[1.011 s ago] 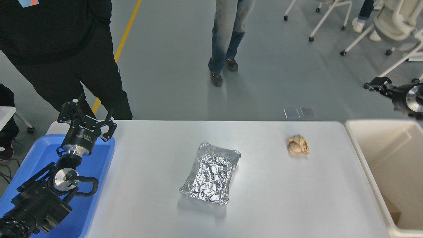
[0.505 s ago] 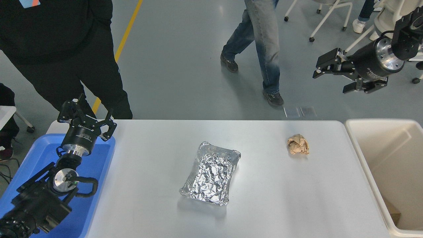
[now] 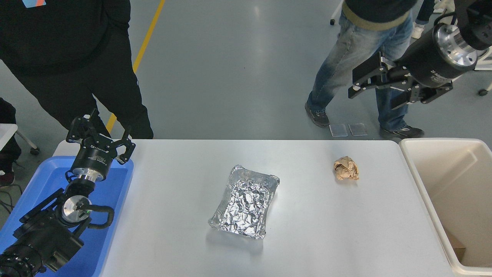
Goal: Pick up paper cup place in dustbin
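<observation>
Swung in from the 3 o'clock edge within the last second, black right gripper (image 3: 374, 86) now high at 2 o'clock, spread wide and empty, no off-white paper cup visible anywhere, perhaps already inside the deep cream-beige plastic dustbin (image 3: 413, 169) at 4 o'clock.

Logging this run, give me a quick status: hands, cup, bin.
Right hand open, empty, raised beyond the table's far edge. Left hand open, parked over blue tray. No paper cup in view. Dustbin at table's right end, nothing blocking it.
</observation>
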You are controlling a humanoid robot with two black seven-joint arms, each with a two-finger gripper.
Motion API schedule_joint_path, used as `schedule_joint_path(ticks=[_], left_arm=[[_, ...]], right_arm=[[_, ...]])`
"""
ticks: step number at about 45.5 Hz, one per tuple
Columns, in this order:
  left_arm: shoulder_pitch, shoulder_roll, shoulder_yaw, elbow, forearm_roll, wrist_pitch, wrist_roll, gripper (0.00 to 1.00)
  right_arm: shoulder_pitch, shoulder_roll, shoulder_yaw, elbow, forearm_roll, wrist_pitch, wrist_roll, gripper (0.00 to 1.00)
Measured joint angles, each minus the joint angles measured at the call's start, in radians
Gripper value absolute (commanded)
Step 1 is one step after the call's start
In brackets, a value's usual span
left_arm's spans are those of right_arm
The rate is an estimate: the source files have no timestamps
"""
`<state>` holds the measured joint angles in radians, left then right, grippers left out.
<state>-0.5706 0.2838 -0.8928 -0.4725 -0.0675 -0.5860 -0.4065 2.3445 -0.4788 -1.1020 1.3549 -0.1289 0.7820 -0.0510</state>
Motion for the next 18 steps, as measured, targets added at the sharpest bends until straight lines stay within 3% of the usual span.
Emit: schedule_joint_path(ticks=[18], left_arm=[[0.0, 0.0, 0.0, 0.0, 0.0, 0.0, 0.0, 0.99]], right_arm=[[-0.018, 0.057, -0.059, 0.02, -0.06, 0.003, -0.024, 1.0]])
